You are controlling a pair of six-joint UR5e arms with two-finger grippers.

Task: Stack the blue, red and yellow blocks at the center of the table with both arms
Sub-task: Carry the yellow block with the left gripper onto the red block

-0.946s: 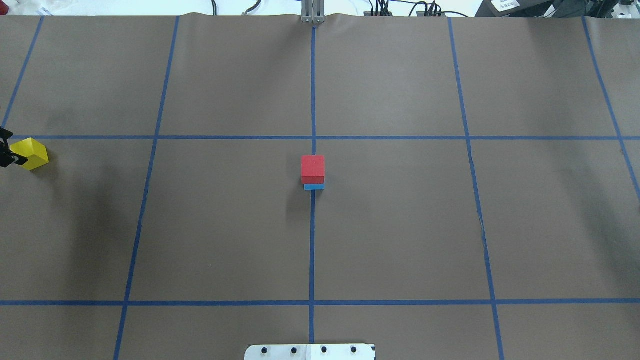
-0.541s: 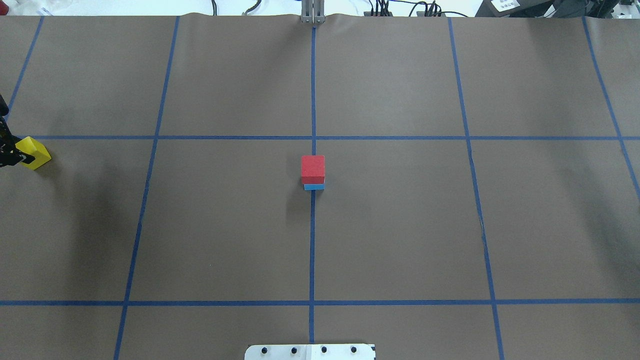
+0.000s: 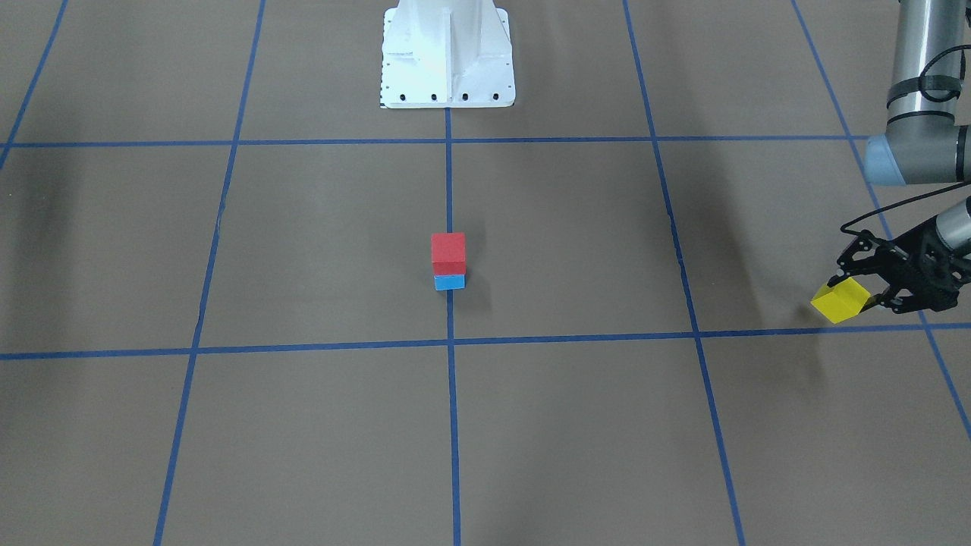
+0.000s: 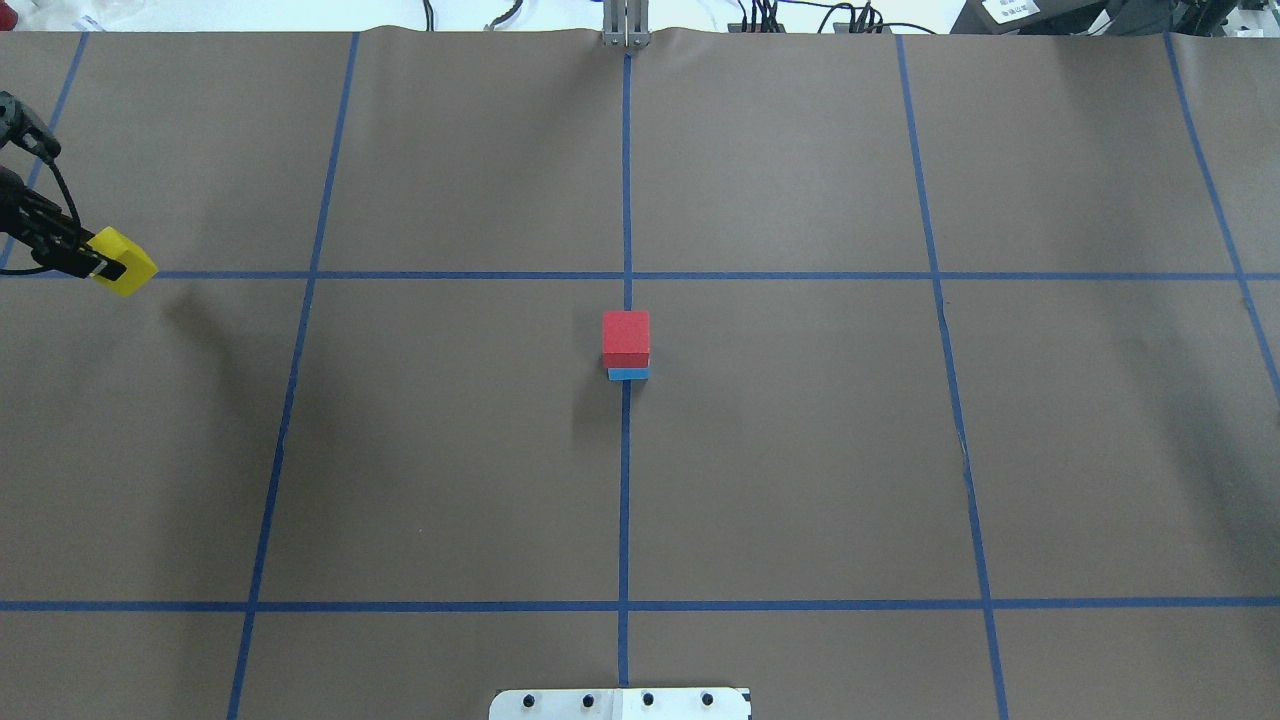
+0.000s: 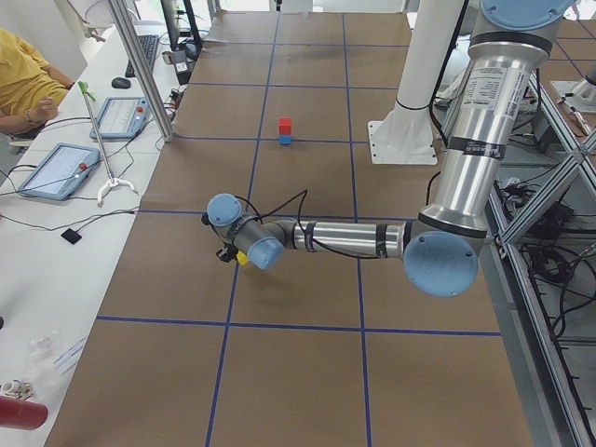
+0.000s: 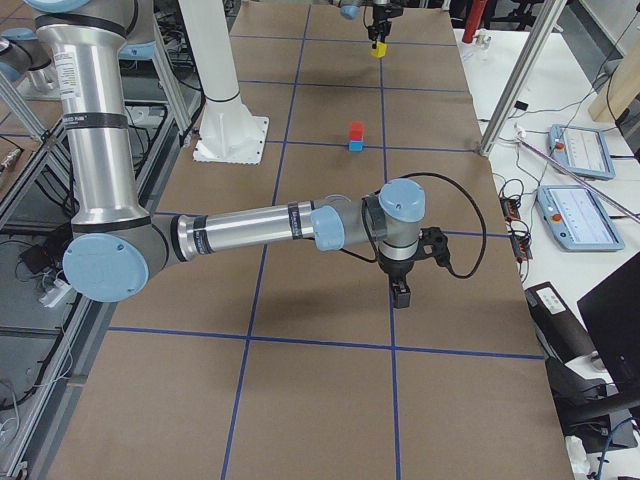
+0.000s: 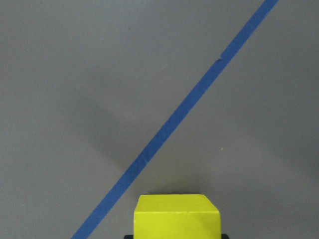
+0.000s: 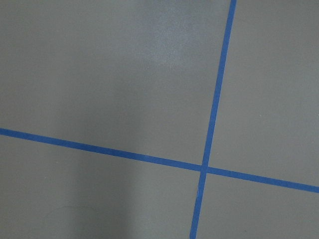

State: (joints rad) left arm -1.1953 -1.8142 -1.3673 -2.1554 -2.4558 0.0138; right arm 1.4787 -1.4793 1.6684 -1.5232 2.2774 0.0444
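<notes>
A red block (image 4: 626, 335) sits on a blue block (image 4: 628, 374) at the middle of the table (image 4: 800, 450); the front-facing view shows the same red block (image 3: 447, 250) on the blue block (image 3: 449, 282). At the table's far left, my left gripper (image 4: 105, 265) is shut on the yellow block (image 4: 124, 262) and holds it above the surface. The front-facing view shows that gripper (image 3: 851, 297) and yellow block (image 3: 839, 302) at its right side. The left wrist view shows the yellow block (image 7: 177, 216) over brown paper. My right gripper (image 6: 400, 293) shows only in the exterior right view, high over the table; I cannot tell its state.
The white pedestal base (image 3: 447, 53) stands at the robot's side of the table. Tablets (image 5: 60, 169), cables and a metal post (image 5: 140, 74) line the far side bench, where a person's arm (image 5: 23, 88) rests. Blue tape lines cross under the right wrist (image 8: 204, 167).
My left gripper has risen with the yellow block in it and carried it farther from the robot and slightly toward the centre. The red-on-blue stack has not moved.
</notes>
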